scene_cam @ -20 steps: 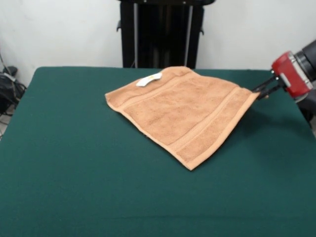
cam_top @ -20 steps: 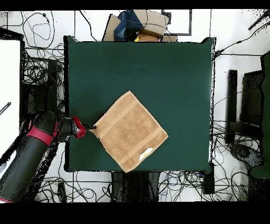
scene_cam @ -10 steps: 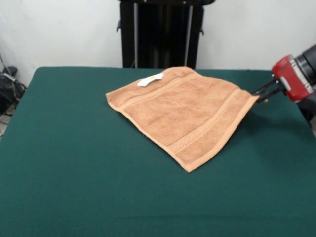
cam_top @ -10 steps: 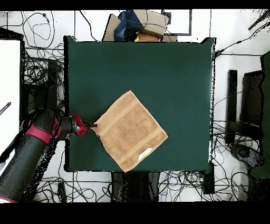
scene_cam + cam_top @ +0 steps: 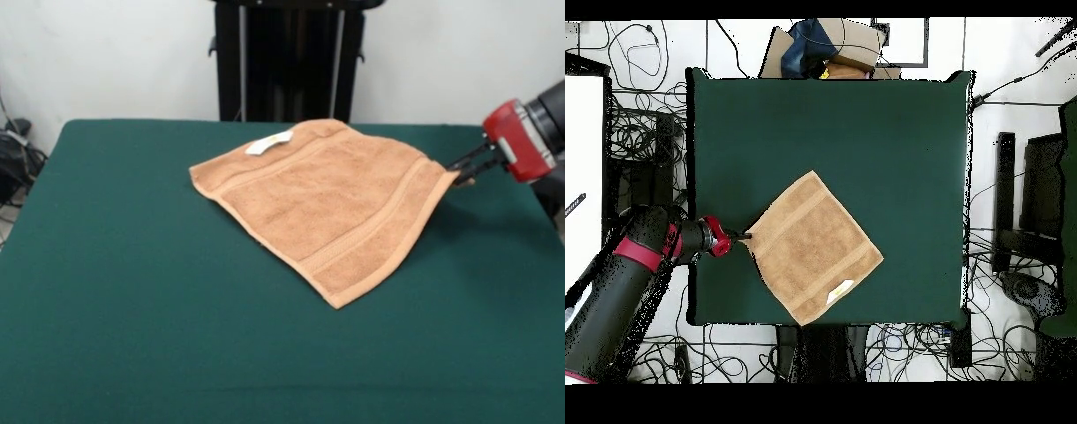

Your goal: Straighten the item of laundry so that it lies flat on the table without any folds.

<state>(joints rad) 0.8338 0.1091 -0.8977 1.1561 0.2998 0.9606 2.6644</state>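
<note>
Green felt covers the table (image 5: pixel 141 336) from edge to edge, and its near half in the front view is bare cloth. Further in, my towel (image 5: pixel 327 208) lies spread as a diamond, right of the table's middle, one corner pointing toward the camera. Its surface looks flat, with two woven bands running across it; I can make out no fold, though the right-hand corner is lifted slightly off the felt. That corner sits between the tips of my gripper (image 5: pixel 461 168), which reaches in low from the right edge of the picture. The fingers are narrow and appear pinched on the towel's corner; the tips are thin and dark against the felt, so the contact itself is hard to see. Behind the red cuff my arm is cut off by the frame. At the towel's far edge a small white label (image 5: pixel 267 141) rests near the back corner. Beyond the table stands a black frame (image 5: pixel 287 62) against a pale wall. From overhead, the towel (image 5: pixel 815 248) lies toward the base-side edge, with tangled cables (image 5: pixel 640 125) on the floor around the table.
</note>
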